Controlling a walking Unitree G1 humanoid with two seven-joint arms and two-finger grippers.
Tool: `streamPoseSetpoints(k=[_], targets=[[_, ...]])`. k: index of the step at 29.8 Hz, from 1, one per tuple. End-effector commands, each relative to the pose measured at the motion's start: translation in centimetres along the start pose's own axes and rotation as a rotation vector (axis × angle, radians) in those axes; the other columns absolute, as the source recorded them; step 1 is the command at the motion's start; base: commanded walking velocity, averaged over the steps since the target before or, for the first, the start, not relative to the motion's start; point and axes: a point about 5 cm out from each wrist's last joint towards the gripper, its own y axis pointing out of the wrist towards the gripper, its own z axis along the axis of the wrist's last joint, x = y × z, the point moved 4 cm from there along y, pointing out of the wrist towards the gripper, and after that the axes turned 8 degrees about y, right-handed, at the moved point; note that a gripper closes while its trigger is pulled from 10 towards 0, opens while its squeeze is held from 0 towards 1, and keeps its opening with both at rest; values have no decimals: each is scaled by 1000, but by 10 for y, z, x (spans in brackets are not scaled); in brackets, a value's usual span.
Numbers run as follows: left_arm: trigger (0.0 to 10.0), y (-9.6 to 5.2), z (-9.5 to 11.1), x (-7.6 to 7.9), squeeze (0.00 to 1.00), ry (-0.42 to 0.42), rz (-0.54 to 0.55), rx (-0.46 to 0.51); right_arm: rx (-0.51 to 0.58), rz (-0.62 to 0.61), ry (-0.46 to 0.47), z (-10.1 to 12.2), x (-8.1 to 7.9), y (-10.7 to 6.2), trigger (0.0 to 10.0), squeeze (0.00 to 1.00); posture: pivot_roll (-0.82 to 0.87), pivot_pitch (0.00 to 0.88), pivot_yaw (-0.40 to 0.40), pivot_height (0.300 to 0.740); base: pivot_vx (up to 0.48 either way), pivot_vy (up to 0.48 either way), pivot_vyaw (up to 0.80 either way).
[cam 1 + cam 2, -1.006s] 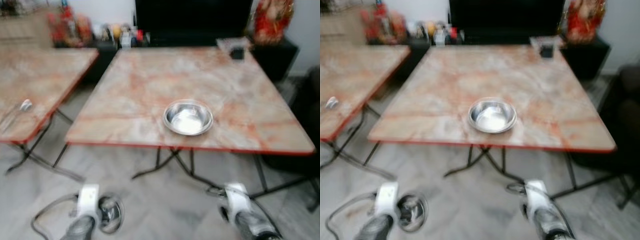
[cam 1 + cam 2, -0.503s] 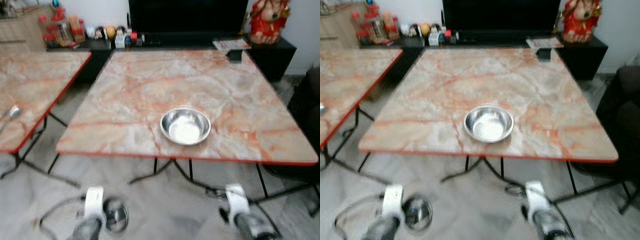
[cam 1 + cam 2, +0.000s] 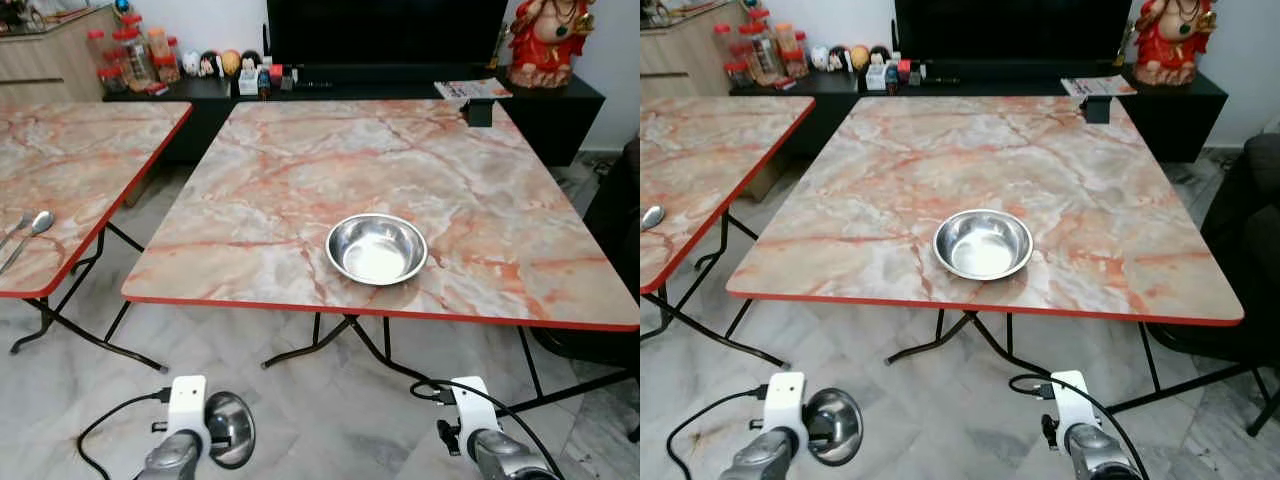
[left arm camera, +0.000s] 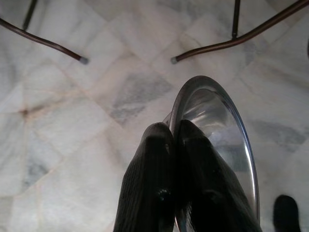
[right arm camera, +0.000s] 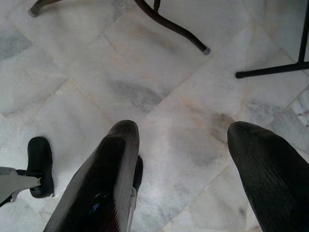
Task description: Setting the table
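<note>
Left wrist view: left tool (image 4: 176, 133) pinches bowl (image 4: 219, 140) rim.

Head cameras overlook the table (image 3: 300, 170); wrist cameras, seemingly low, face floor (image 5: 159, 96).

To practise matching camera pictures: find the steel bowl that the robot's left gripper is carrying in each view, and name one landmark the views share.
Left eye view: the carried bowl is at the bottom left, low over the floor, beside the left arm.
Right eye view: the same bowl, bottom left.
Left wrist view: bowl seen edge-on, its rim pinched by the left gripper.
Right wrist view: not in it.
Shared landmark: the table's dark curved legs on the marble floor.
</note>
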Motion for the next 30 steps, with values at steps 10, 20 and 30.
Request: streamPoseSetpoints(k=[10,20,30], targets=[[10000,0,4,10,0,-2,-16,23,9,-9,-5,9,2,0,10000,0,-94,16,35,740,0,-273,0],[10000,-1,-4,7,0,-8,-13,0,16,-9,-7,16,3,-1,10000,0,-93,23,29,740,0,-274,0],[10000,0,-3,10,0,-14,-14,-7,19,-9,-7,17,7,-1,10000,0,-92,25,24,740,0,-271,0]])
